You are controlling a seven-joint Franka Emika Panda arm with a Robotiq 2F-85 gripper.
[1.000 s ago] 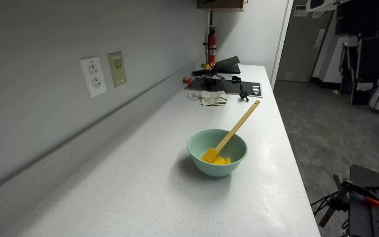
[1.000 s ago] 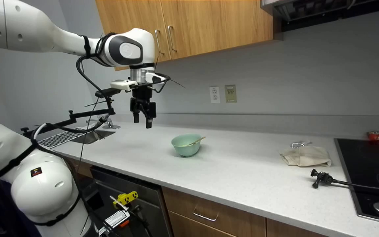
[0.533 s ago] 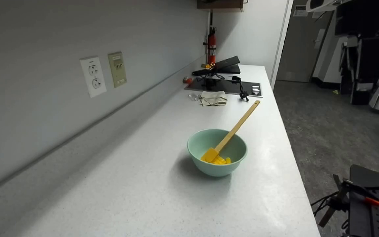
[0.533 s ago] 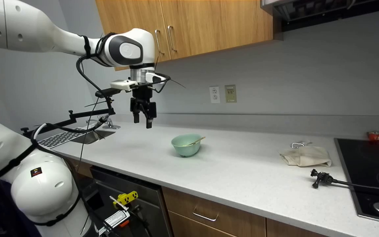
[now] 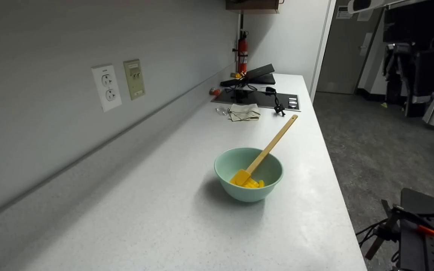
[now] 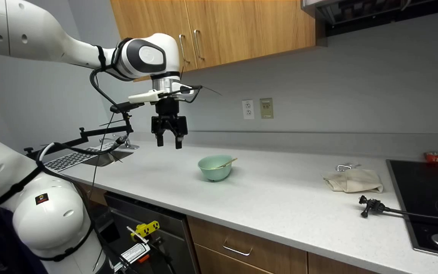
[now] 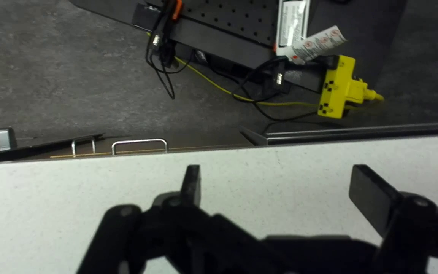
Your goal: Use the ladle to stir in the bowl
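Observation:
The pale mint-green bowl [image 5: 245, 194] stands upright on the counter in both exterior views [image 6: 214, 173], with yellow pieces inside. The ladle [image 5: 272, 144] has a light wooden handle and a yellow flat end. It leans in the bowl, flat end down among the yellow pieces, handle sticking out over the rim; its handle also shows in an exterior view [image 6: 228, 163]. My gripper [image 6: 169, 143] is open and empty, above the counter to the left of the bowl there. In the wrist view my open fingers [image 7: 276, 179] have only counter between them; bowl and ladle are out of that view.
The counter [image 6: 280, 198] runs along a wall. A folded cloth [image 6: 354, 180], a black camera mount [image 6: 373, 205] and a cooktop [image 6: 432, 198] lie to the right of the bowl. A sink [image 6: 107, 156] is at left. Cabinets [image 6: 242, 30] hang above.
My gripper has turned about its upright axis and shifted slightly right in the exterior view that shows the whole arm. It stays open. The bowl and ladle have not moved.

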